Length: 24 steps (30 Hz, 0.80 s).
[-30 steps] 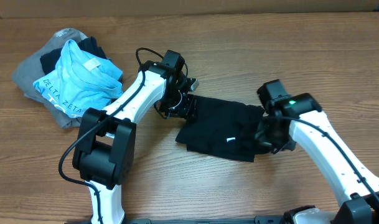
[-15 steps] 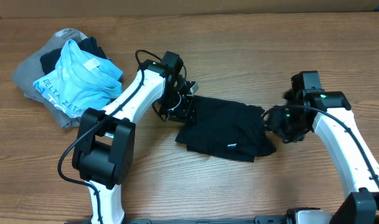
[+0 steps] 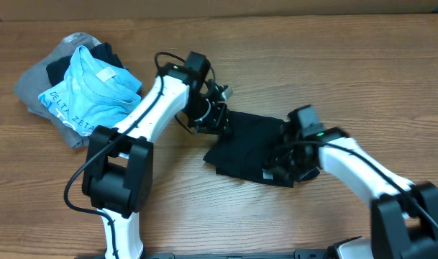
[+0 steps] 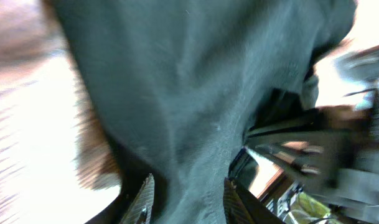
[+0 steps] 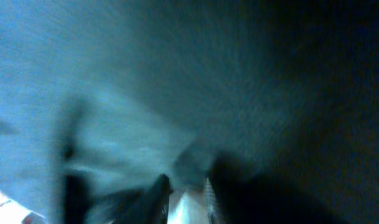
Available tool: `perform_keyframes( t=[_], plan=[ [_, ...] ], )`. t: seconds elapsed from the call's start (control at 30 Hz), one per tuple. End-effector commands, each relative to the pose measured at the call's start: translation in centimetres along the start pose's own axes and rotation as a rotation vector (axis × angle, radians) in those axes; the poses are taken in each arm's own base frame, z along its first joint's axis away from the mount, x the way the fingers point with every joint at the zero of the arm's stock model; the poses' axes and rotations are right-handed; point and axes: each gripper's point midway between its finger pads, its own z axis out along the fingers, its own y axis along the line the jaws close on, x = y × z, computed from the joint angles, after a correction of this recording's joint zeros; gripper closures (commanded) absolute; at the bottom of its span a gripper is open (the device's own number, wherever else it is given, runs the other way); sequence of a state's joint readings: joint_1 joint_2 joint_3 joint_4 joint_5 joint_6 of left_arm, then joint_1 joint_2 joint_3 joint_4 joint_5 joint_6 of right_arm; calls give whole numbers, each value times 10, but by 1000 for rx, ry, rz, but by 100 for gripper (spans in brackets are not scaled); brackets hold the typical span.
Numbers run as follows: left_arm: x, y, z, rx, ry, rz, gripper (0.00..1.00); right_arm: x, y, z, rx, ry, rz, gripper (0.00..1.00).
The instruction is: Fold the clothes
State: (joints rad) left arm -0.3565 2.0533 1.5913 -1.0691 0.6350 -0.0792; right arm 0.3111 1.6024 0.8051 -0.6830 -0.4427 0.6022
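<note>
A black garment (image 3: 247,144) lies partly folded on the wooden table, mid-frame in the overhead view. My left gripper (image 3: 216,119) is at its upper left corner. In the left wrist view its two fingers (image 4: 188,200) are apart above the black cloth (image 4: 195,99), holding nothing. My right gripper (image 3: 285,162) is down on the garment's right part, near a small white label (image 3: 266,173). The right wrist view is blurred; the fingers (image 5: 184,198) are close together against dark cloth (image 5: 195,87), with something pale between them.
A pile of other clothes sits at the far left of the table: a light blue printed shirt (image 3: 93,97) on top of grey (image 3: 35,90) and dark pieces. The table's back edge (image 3: 290,14) runs along the top.
My right gripper swung out to the right past the garment's edge, then came back left onto the garment. The garment's right edge now lies further left. The left gripper has barely moved.
</note>
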Motion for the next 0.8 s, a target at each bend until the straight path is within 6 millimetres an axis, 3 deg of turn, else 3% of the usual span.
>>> perform_keyframes(
  t=[0.0,0.07,0.2,0.3,0.37,0.47,0.57,0.63,0.77],
  plan=[
    [-16,-2,-30,18,-68,7,56,10,-15,16,32,59,240,90],
    [-20,-1,-39,18,-81,19,49,5,-22,14,37,51,278,94],
    [-26,-3,-46,16,-104,63,27,-23,-54,-5,130,-47,291,93],
    [-25,-6,-42,1,-95,119,23,-57,-103,-37,360,-211,283,93],
    [-25,-6,-39,-22,-93,135,22,-80,-120,-58,431,-311,298,93],
    [-30,-9,-31,-55,-109,176,20,-112,-108,-73,358,-385,213,93],
    [-31,-17,-19,-65,-110,219,19,-131,-75,-83,204,-389,95,89],
    [-29,-21,-5,-69,-103,233,17,-133,-56,-90,134,-369,33,88],
    [-20,-16,27,-101,-82,218,12,-123,-47,-105,138,-316,41,88]
  ],
)
